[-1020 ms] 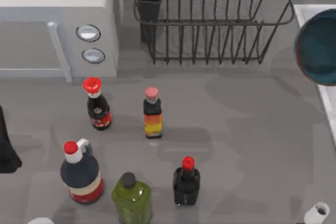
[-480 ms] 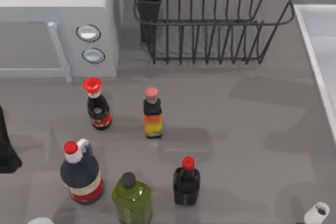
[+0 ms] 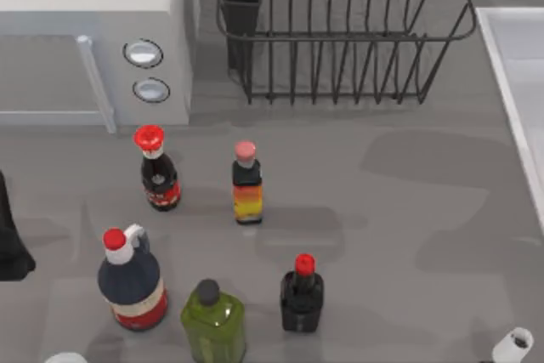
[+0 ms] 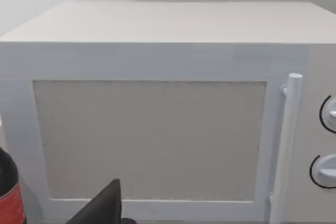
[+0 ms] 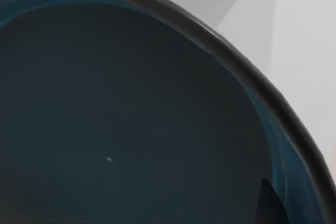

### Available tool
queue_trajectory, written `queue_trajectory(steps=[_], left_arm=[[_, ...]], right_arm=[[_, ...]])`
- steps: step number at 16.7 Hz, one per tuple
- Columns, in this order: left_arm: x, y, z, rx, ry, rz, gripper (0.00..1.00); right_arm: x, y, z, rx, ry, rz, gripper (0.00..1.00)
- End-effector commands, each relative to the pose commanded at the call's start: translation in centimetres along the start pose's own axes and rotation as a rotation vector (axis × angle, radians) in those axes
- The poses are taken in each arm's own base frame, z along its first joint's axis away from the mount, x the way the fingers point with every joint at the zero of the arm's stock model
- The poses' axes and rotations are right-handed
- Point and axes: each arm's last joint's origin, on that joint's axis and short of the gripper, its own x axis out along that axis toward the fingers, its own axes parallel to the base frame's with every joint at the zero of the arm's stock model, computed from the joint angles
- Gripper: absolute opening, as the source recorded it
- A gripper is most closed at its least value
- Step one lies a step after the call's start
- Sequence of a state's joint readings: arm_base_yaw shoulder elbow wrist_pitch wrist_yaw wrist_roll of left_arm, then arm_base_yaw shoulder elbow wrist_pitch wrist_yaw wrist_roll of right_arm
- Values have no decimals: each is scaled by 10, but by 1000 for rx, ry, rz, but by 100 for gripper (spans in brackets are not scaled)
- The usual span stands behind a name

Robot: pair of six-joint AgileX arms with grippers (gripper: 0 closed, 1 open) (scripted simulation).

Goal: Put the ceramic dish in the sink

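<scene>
- Close against the right wrist camera, the ceramic dish is seen: its dark teal inside is turned towards the lens, and its dark rim curves across the view with pale surfaces beyond it.
- No long axis can be given for the round dish, and where it stands relative to the sink cannot be told.
- At the right edge of the top view, the sink is shown as a pale basin with a raised light rim.
- Whether the right arm's jaws are apart or clamped cannot be told.
- At the left edge of the top view, the left arm is seen parked as a dark shape; its wrist camera faces the white microwave, and the state of its jaws cannot be told.
- On the grey bench, several bottles are stood, and a dark wire dish rack is placed behind them.
</scene>
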State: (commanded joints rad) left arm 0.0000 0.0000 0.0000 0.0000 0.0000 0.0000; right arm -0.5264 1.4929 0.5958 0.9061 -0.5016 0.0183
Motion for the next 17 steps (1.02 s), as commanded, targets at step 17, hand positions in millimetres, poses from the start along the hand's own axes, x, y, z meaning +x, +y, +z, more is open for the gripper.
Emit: queue_trajectory(steps=[17], left_arm=[[0, 0, 0, 0, 0, 0, 100]], right_arm=[[2, -2, -144, -2, -3, -1, 0]])
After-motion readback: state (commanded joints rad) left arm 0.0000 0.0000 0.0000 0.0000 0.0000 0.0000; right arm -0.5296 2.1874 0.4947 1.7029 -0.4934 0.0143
